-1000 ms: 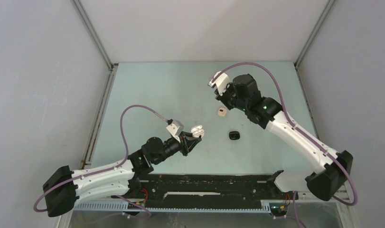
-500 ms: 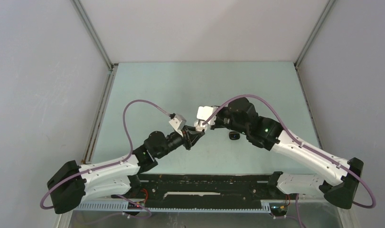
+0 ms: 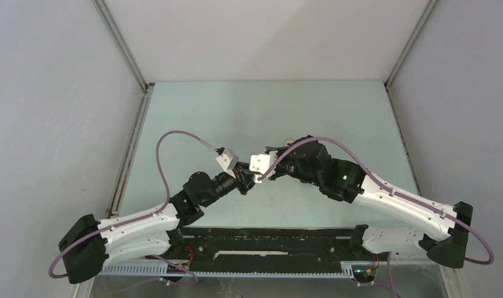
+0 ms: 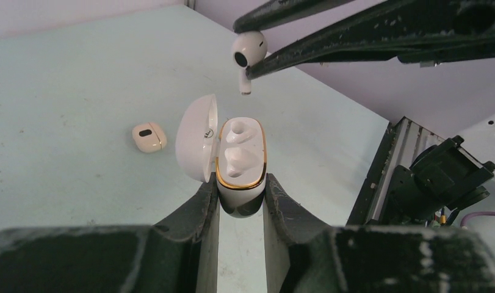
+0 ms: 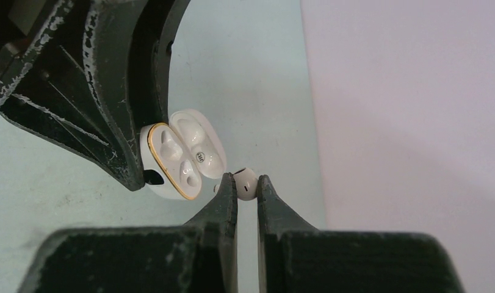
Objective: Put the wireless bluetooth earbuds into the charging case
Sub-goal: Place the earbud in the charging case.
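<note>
Left fingers (image 4: 201, 212): clamped on open white charging case (image 4: 240, 155).
Right fingers (image 5: 227, 202): pinching white earbud (image 5: 246, 182) near case opening.

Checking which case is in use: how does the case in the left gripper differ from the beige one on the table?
The held case is open; the beige case is shut. The held case is white with a gold rim, clamped in the left gripper; the beige case lies loose on the table. Both are rounded.
</note>
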`<act>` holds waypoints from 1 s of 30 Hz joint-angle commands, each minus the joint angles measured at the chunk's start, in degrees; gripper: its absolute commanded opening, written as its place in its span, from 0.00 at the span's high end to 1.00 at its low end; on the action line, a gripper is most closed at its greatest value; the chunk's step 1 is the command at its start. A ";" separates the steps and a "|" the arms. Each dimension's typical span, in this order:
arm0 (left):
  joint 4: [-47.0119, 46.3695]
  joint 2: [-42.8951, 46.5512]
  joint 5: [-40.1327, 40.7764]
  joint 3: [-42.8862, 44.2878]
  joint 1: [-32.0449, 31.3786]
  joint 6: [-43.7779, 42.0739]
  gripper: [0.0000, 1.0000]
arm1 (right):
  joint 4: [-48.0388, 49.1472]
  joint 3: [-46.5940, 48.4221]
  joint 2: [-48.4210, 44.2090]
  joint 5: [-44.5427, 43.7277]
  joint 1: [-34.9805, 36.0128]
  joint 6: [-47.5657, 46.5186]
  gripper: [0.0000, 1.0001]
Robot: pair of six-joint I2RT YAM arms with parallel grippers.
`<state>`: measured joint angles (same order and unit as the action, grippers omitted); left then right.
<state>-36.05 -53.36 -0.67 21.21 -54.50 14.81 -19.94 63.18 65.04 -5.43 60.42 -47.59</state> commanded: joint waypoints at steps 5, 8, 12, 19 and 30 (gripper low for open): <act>-4.23 1.86 0.09 -0.25 0.60 0.30 1.00 | 2.29 0.45 0.86 -2.35 1.61 -1.36 1.00; -4.68 1.89 -0.19 -0.27 0.62 0.47 1.00 | 2.52 0.46 1.20 -2.54 1.95 -1.36 1.00; -4.86 1.87 -0.19 -0.29 0.69 0.46 1.00 | 2.67 0.45 1.50 -2.72 2.35 -1.36 1.00; -5.51 2.39 0.37 -0.88 1.02 0.92 1.00 | 2.09 0.46 1.86 -2.50 2.77 -1.71 1.00; -5.69 3.10 0.49 -1.52 1.05 1.01 1.00 | 0.48 0.42 2.49 -2.15 3.80 -3.00 1.00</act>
<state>-38.50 -51.53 -0.64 20.25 -53.84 15.46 -19.53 63.18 66.96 -7.33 63.44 -49.36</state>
